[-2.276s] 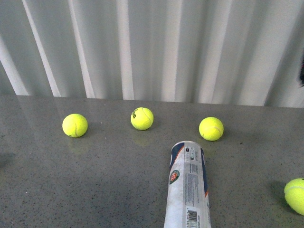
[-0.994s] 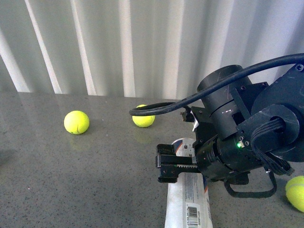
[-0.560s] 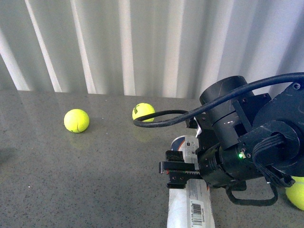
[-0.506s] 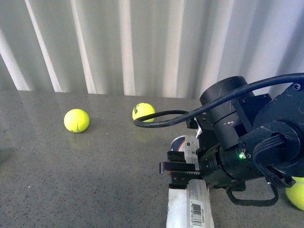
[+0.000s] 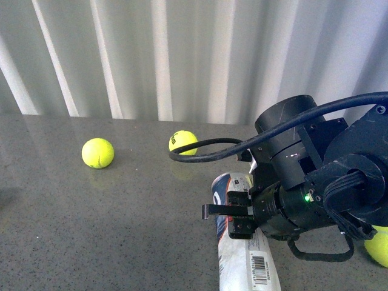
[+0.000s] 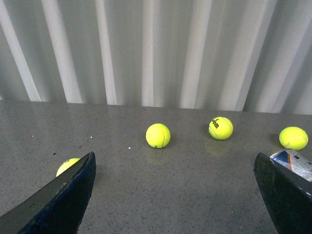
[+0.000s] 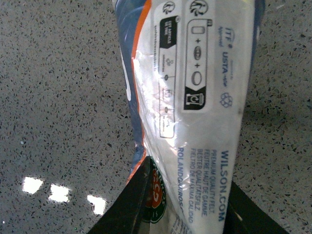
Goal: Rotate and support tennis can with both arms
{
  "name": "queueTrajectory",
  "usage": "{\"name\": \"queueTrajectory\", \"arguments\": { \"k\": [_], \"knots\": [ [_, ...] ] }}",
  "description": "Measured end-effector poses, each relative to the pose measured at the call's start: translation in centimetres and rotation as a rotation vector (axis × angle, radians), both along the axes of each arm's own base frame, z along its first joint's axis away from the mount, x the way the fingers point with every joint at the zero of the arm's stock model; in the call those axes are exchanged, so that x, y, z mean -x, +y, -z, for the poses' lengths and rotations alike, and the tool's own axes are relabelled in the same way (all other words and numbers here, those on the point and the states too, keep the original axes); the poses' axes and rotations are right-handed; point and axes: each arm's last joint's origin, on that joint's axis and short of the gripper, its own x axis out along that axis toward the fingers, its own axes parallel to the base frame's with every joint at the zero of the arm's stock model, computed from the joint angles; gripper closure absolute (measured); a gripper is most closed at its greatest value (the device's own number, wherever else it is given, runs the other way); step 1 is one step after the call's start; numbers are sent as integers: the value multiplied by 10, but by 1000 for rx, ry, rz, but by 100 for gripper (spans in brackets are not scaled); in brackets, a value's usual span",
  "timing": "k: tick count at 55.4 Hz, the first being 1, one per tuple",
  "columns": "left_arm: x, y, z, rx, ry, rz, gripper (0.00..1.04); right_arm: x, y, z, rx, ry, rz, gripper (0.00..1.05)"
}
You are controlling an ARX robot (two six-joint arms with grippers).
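The tennis can (image 5: 244,257) lies on the grey tabletop (image 5: 91,236), with its barcode end nearest. Just beyond the barcode, the right claw (image 5: 229,218) is closed on the can, one finger on each side. A yellow ball (image 5: 379,245) sits to the right of the can. Beyond the can to the left are a second ball (image 5: 182,142) and a third ball (image 5: 97,153). The left claw (image 6: 174,163) is spread wide and holds nothing.

Right claw (image 5: 228,217) tight on the tennis can (image 5: 247,257), left claw (image 6: 174,165) wide.
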Motion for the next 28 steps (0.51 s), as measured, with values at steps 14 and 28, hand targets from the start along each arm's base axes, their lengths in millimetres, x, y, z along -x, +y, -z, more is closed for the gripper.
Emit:
{"name": "queueTrajectory", "arguments": {
  "k": [14, 28],
  "knots": [
    [0, 0, 0, 0, 0, 0, 7, 1, 2, -4, 13, -26, -12, 93],
    [0, 0, 0, 0, 0, 0, 7, 8, 3, -6, 114, -97, -50, 93]
  ]
}}
